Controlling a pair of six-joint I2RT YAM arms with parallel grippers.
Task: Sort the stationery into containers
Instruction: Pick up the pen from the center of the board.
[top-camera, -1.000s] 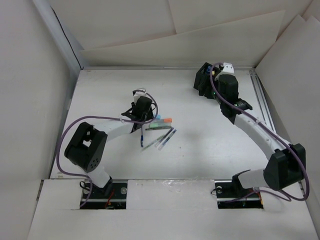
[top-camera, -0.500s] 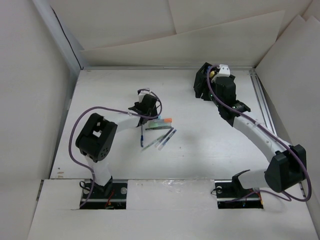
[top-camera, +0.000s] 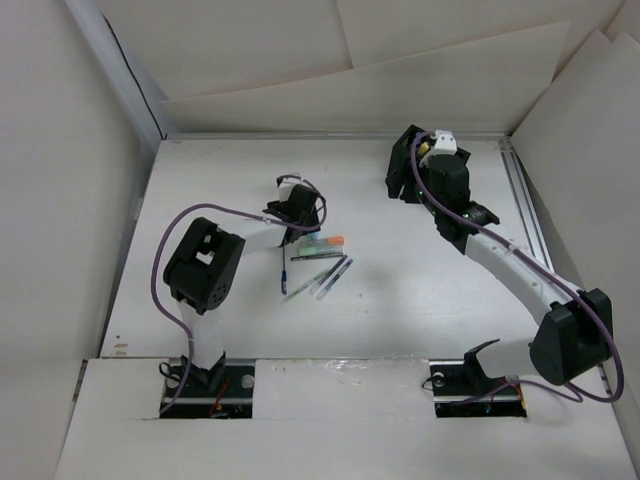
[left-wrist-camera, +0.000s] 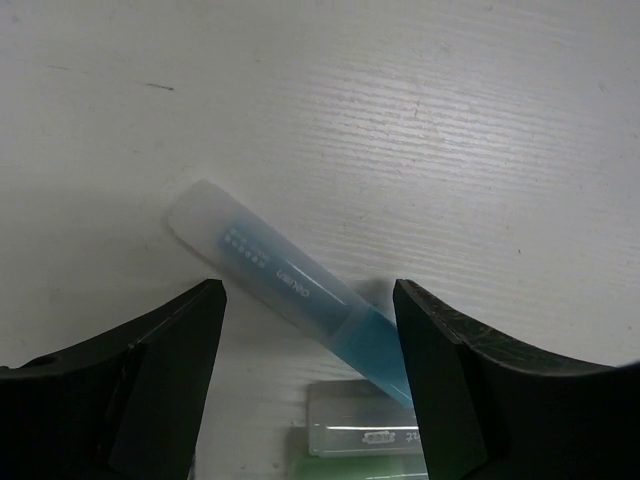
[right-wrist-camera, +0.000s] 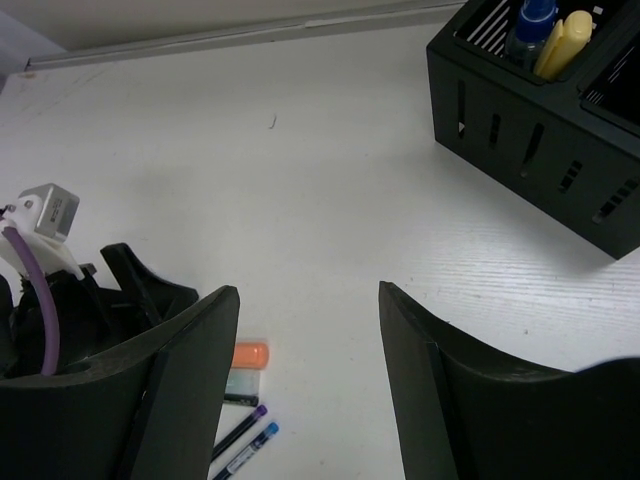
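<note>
From above we see loose pens (top-camera: 322, 262) lying at five o'clock of the left gripper (top-camera: 297, 226). Left wrist: jaws parted astride a frosted blue pen (left-wrist-camera: 290, 290), apparently untouched. Right wrist: right gripper (right-wrist-camera: 308, 292) gapes empty; ribbed black plastic organiser box (right-wrist-camera: 540, 150), two o'clock, holds blue marker (right-wrist-camera: 530, 20), yellow marker (right-wrist-camera: 565, 35); others wait.

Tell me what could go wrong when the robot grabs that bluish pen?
The teal marker lies slanted between the left gripper's open fingers, so it might twist or slip when pinched. Another pen lies beside it and could get bumped or grabbed too. The right gripper hovers by the black box, so the arms might crowd there.
</note>
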